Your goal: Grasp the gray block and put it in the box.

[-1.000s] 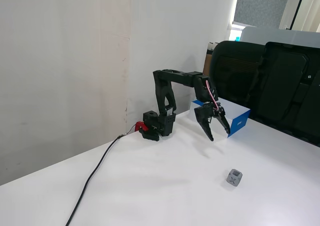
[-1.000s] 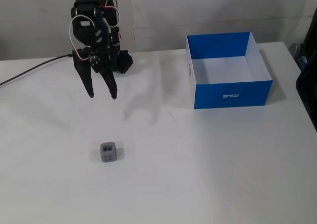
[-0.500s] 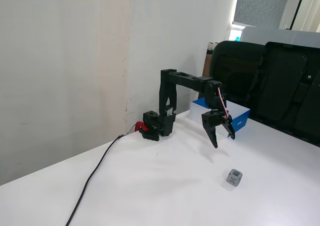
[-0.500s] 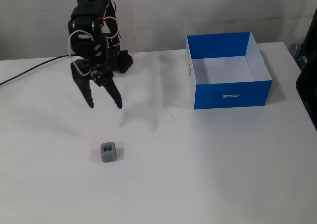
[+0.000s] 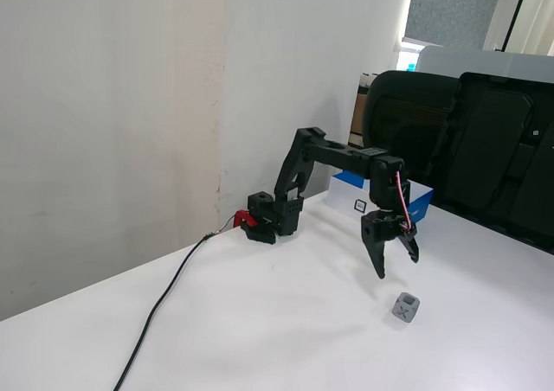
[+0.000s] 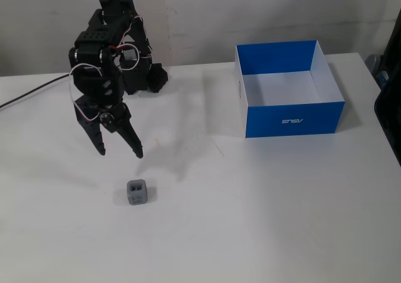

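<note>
The gray block (image 6: 137,192) lies alone on the white table, a small cube with dark marks on its faces; it also shows as the gray block (image 5: 405,307) near the table's front. My black gripper (image 6: 120,153) hangs open above the table, just behind the block and slightly left of it, with nothing between its fingers. From the side, the gripper (image 5: 397,267) points down a short way above and left of the block. The box (image 6: 289,90), blue outside and white inside, stands open at the right; the box (image 5: 423,203) is partly hidden behind the arm.
The arm's base (image 6: 141,77) sits at the table's back, with a black cable (image 5: 161,310) running off toward the front left. Black chairs (image 5: 467,144) stand beyond the table's far edge. A white wall (image 5: 130,105) closes the back.
The arm has stretched forward and lowered, carrying the open gripper from near the base toward the gray block. The block and box have not moved.
</note>
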